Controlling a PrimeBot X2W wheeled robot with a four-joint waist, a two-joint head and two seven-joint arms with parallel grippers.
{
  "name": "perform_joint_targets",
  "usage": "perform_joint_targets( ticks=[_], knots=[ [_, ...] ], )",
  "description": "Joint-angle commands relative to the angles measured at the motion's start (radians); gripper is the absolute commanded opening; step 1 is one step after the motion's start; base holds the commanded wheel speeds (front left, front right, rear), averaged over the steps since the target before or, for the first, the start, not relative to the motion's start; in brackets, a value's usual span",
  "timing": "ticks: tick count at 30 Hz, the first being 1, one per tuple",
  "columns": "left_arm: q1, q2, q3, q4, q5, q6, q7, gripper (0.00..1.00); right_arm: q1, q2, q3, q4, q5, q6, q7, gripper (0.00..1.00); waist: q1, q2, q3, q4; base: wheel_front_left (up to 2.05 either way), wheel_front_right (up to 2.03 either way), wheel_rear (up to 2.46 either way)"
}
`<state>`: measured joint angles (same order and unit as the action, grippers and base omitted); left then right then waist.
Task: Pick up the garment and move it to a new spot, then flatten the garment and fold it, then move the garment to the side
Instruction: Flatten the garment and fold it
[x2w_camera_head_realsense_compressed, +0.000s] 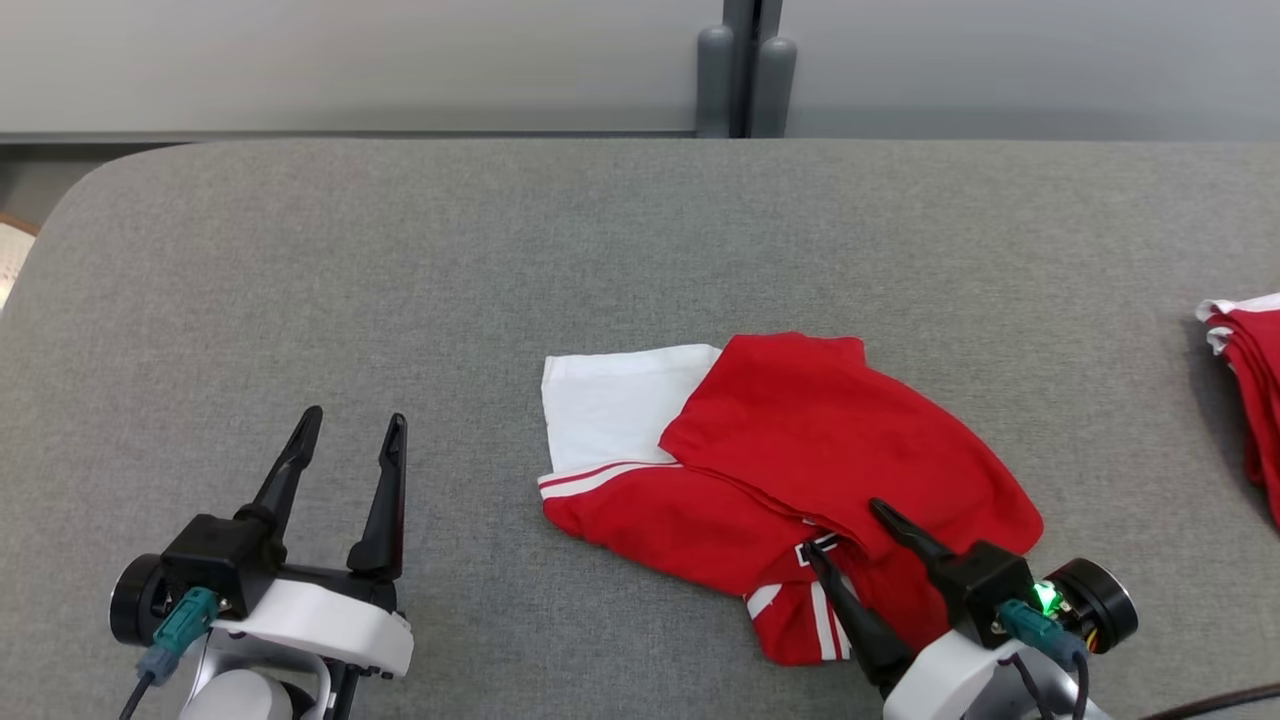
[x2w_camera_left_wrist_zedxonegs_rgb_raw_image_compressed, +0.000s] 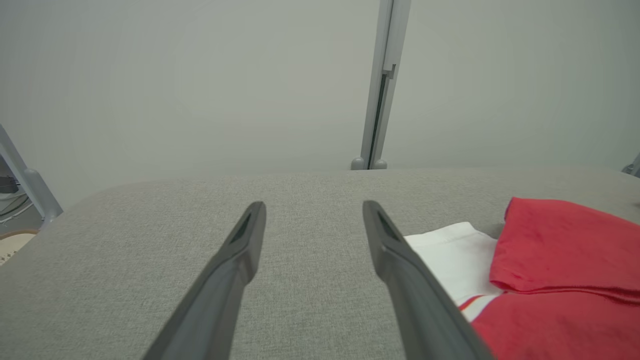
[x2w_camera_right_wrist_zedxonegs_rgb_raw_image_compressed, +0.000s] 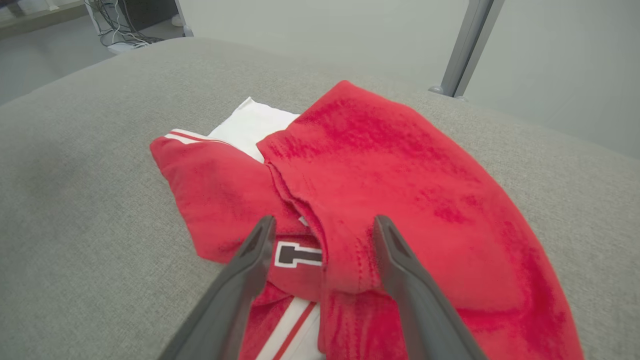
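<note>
The garment is a red shirt with white sleeves and stripes, lying crumpled and loosely folded over itself at the middle of the grey table. My right gripper is open just above its near edge, fingers straddling a red fold beside a black letter patch. The same garment spreads out ahead in the right wrist view. My left gripper is open over bare cloth surface to the left, apart from the garment, with nothing between its fingers.
A stack of folded red and white garments lies at the table's right edge. A grey partition wall with a post stands behind the table. The table's rounded far-left corner drops off to the floor.
</note>
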<state>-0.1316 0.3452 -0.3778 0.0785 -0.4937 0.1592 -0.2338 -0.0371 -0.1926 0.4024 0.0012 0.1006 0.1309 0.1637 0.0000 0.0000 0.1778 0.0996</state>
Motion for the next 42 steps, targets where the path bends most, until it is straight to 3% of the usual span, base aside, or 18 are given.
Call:
perform_joint_targets(
  ticks=[1,2,8,12,17,19,21,23,29,30,31,32,37,42],
  knots=[
    [-0.020,0.002,0.002,0.006,0.005,-0.004,-0.006,1.00,-0.019,-0.001,-0.001,0.015,-0.002,0.000,-0.002,0.46,0.0000,0.0000,0.016,0.012,0.00,0.00,0.00],
    [-0.023,0.002,0.003,0.009,0.005,-0.004,-0.008,1.00,-0.025,0.005,-0.016,0.024,-0.007,-0.001,-0.010,0.00,0.0000,0.0000,0.018,0.014,0.00,0.00,0.00],
    [-0.027,0.001,0.012,0.016,0.006,-0.008,-0.015,1.00,-0.034,0.038,-0.090,0.007,0.012,0.000,-0.056,0.00,0.0000,0.0000,0.034,0.011,0.00,0.00,0.00],
    [-0.035,0.004,0.019,0.017,0.008,-0.006,-0.020,1.00,-0.035,0.087,-0.214,0.001,0.057,-0.001,-0.079,0.00,0.0000,0.0000,0.041,0.001,0.00,0.00,0.00],
    [-0.041,0.005,0.019,0.012,0.008,-0.004,-0.022,1.00,-0.043,0.131,-0.397,0.103,0.136,0.000,-0.120,0.00,0.0000,0.0000,0.051,-0.013,0.00,0.00,0.00],
    [-0.039,0.006,0.022,0.012,0.005,-0.001,-0.021,1.00,-0.051,0.137,-0.450,0.173,0.238,-0.001,-0.140,0.00,0.0000,0.0000,0.054,-0.018,0.00,0.00,0.00],
    [-0.039,0.007,0.022,0.011,0.004,-0.001,-0.021,1.00,-0.053,0.139,-0.460,0.214,0.241,0.000,-0.147,0.00,0.0000,0.0000,0.057,-0.019,0.00,0.00,0.00],
    [-0.044,0.009,0.021,0.010,0.003,-0.002,-0.020,1.00,-0.063,0.141,-0.478,0.294,0.324,0.000,-0.172,0.00,0.0000,0.0000,0.062,-0.019,0.00,0.00,0.00],
    [-0.045,0.019,0.023,0.006,0.005,0.001,-0.018,1.00,-0.106,0.140,-0.450,0.438,0.360,0.000,-0.247,0.00,0.0000,0.0000,0.073,-0.030,0.00,0.00,0.00],
    [-0.044,0.021,0.024,0.005,0.005,0.002,-0.018,1.00,-0.114,0.140,-0.444,0.444,0.353,0.000,-0.260,0.38,0.0000,0.0000,0.073,-0.032,0.00,0.00,0.00],
    [-0.043,0.024,0.025,0.004,0.005,0.004,-0.018,1.00,-0.121,0.140,-0.439,0.447,0.346,0.000,-0.271,0.91,0.0000,0.0000,0.073,-0.035,0.00,0.00,0.00],
    [-0.041,0.025,0.025,0.004,0.005,0.006,-0.019,1.00,-0.127,0.140,-0.435,0.441,0.334,0.000,-0.284,1.00,0.0000,0.0000,0.072,-0.037,0.00,0.00,0.00],
    [-0.020,0.027,0.024,0.005,0.006,0.017,-0.019,1.00,-0.101,0.107,-0.415,0.357,0.217,0.000,-0.323,1.00,0.0000,0.0000,0.049,-0.054,0.00,0.00,0.00],
    [0.000,0.029,0.022,0.011,0.002,0.026,-0.017,1.00,-0.042,0.082,-0.406,0.202,0.115,0.000,-0.295,1.00,0.0000,0.0000,0.014,-0.075,0.00,0.00,0.00]
  ],
)
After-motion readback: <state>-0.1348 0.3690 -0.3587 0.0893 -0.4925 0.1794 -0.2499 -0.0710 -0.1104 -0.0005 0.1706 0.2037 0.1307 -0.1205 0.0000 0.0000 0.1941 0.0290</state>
